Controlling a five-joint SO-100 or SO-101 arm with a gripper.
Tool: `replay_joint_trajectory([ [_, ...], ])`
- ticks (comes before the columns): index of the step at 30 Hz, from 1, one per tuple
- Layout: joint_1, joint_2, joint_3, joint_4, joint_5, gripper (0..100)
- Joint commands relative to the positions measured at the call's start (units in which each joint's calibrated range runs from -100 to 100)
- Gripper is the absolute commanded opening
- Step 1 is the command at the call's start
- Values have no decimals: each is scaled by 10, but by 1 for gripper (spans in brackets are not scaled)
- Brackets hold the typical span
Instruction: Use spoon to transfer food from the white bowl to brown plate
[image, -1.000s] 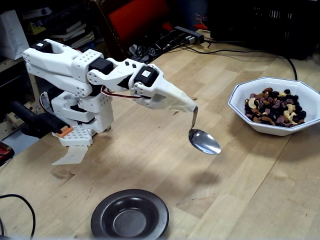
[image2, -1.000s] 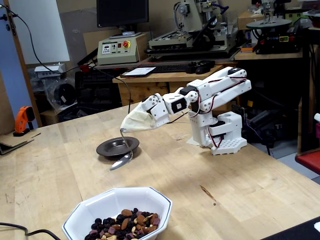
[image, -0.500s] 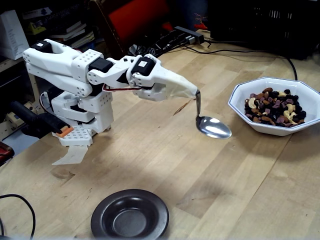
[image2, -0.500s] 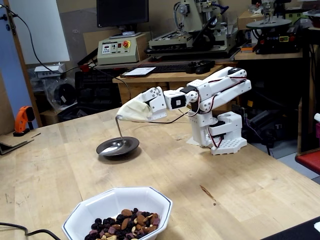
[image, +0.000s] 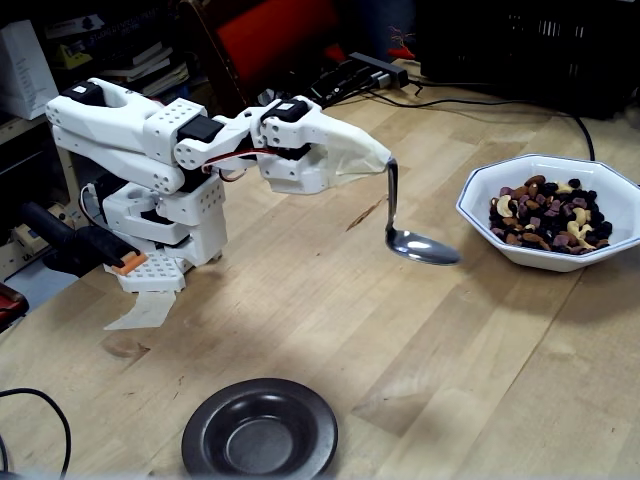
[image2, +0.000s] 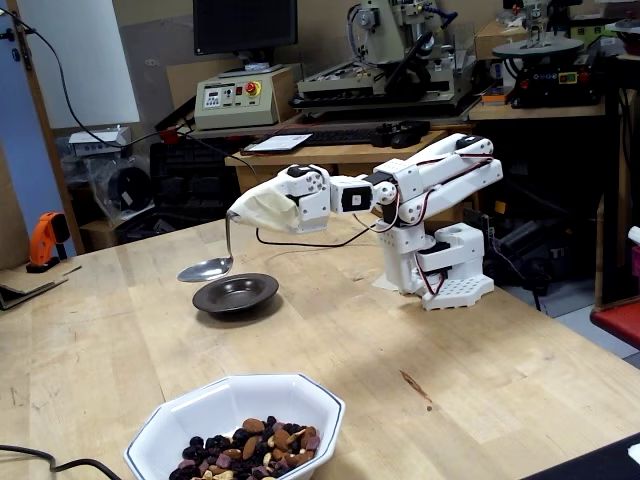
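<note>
Raised and levelled since the earlier frames: spoon (image: 420, 245) now hanging higher above the table, its oval end empty. No legible brands or writing in either fixed view. Light wooden workbench (image: 330, 330), cables and black crates at upper right, machine-shop equipment along the far wall. Gripper (image: 375, 158) wrapped in beige tape, jaws shut, spoon handle fixed at its tip. White bowl (image: 480, 215) at right edge, holding food (image: 548, 222). Brown plate (image: 260, 430) at bottom centre, empty, well apart from spoon.
</note>
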Motion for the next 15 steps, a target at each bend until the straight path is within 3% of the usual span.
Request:
replay_joint_trajectory([
  [1,-5,10,-39,-13,8,4],
  [15,-5,56,-110,39,-33,4],
])
